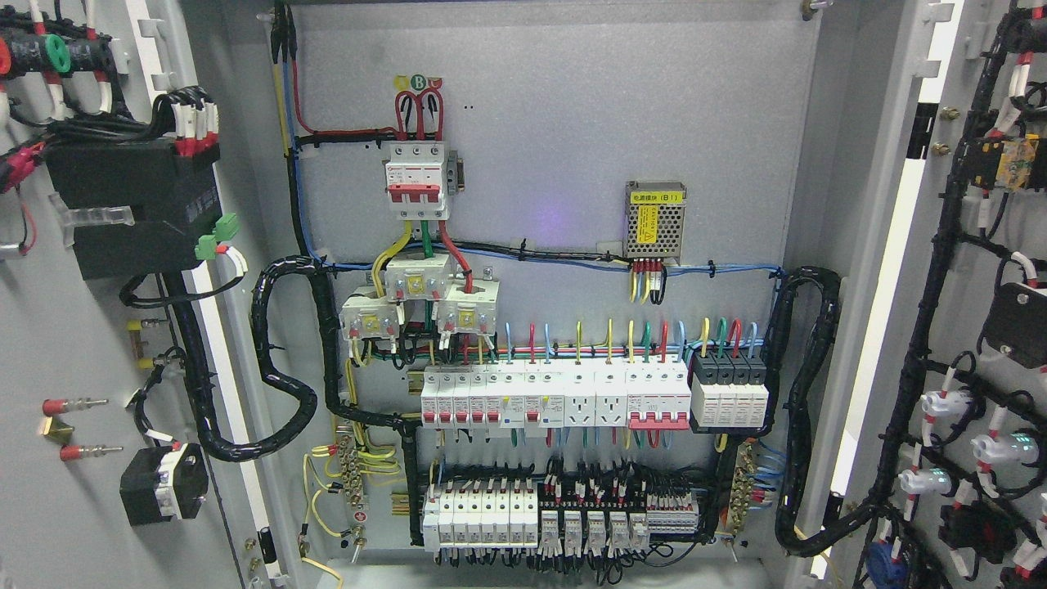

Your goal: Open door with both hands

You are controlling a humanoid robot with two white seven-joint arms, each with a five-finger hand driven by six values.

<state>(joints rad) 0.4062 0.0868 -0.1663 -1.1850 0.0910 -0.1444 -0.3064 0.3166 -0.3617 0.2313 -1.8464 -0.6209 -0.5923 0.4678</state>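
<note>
Doors: left door (pixel 74 327) and right door (pixel 981 327) are both standing swung wide, inner wiring facing me, flanking the cabinet backplate (pixel 572 123). I'm seeing neither of my hands, so I can't tell their state. Breaker row (pixel 556 397) is sitting mid-panel.

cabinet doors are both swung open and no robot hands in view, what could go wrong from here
1. The grey left door and grey right door carry wired parts on their inner faces. Swinging either wider might strain the thick black cable looms bridging to the back panel.
2. The red-handled main breaker and the row of white breakers sit exposed, so a hand reaching back in could snag wires or flip a switch.
</note>
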